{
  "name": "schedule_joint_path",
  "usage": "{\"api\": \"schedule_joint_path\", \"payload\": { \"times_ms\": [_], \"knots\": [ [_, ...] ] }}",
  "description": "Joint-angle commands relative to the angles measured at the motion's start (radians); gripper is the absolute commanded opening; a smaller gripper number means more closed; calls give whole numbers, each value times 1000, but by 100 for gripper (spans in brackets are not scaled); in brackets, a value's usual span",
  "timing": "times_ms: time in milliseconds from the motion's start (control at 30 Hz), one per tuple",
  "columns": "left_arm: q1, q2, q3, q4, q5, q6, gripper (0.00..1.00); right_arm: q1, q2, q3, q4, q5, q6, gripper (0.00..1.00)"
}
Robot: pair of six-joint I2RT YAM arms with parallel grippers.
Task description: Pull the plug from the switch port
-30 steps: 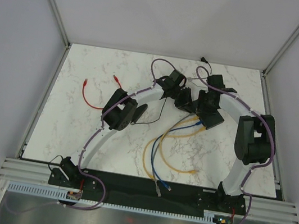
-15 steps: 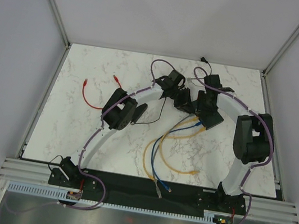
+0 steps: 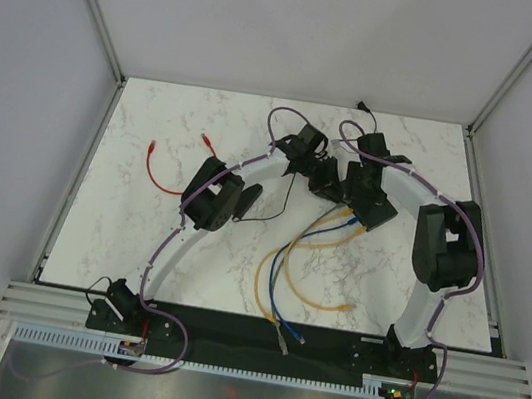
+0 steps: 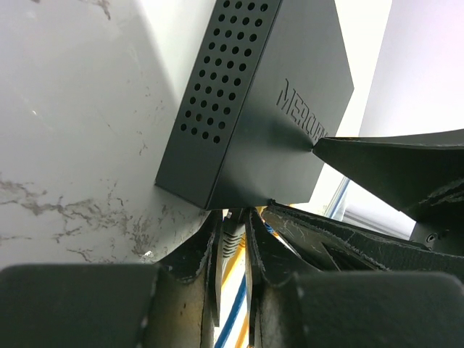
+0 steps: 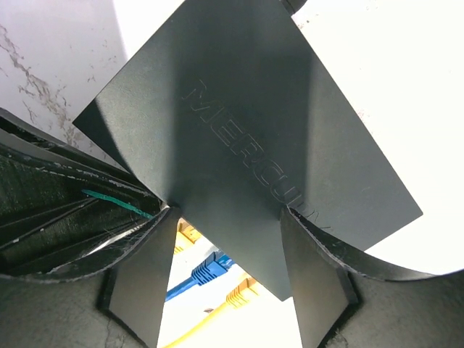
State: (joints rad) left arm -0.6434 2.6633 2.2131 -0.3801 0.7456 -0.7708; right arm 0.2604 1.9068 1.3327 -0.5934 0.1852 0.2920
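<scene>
At the 9 o'clock side of the marble worktop (image 3: 118, 237) lies a loose red cable (image 3: 158, 180). Toward the middle, a small power brick (image 3: 249, 200) with a thin cord sits just beside the left arm's elbow.

The switch (image 4: 268, 101) is toward 3 o'clock from the worktop's centre, between the two wrists. In the top view the arms hide most of it.

The left gripper (image 4: 233, 232) meets it from 9 o'clock. In the left wrist view its fingers (image 4: 203, 254) are drawn close together. They pinch the ribbed boot of the plug (image 4: 230, 246) right at the socket edge of the switch. Whether the plug is fully seated cannot be told.

The right gripper (image 5: 226, 210) comes in from 3 o'clock. Its fingers (image 5: 141, 283) are still open around the switch, one narrow end of the box between them. The lettered top face is toward the right wrist camera.

Below that end a blue plug (image 5: 206, 270) and a yellow plug (image 5: 243, 293) show. Yellow cables (image 3: 320, 305) loop away toward 6 o'clock.
</scene>
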Motion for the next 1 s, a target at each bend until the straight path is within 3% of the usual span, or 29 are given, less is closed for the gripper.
{"api": "schedule_joint_path", "payload": {
  "times_ms": [0, 267, 533, 967],
  "knots": [
    [-15, 38, -16, -190, 51, 33, 2, -1, 120, -43, -63, 10, 30, 66],
    [-25, 12, -61, -192, 35, 86, 2, -6, 173, -29, -65, 54, 124, 59],
    [-27, -75, -236, -40, 6, 45, 2, -10, 202, -21, -63, 42, 200, 56],
    [19, -227, -319, 6, -91, 59, 2, -10, 166, -46, -29, -78, 142, 59]
  ]
}}
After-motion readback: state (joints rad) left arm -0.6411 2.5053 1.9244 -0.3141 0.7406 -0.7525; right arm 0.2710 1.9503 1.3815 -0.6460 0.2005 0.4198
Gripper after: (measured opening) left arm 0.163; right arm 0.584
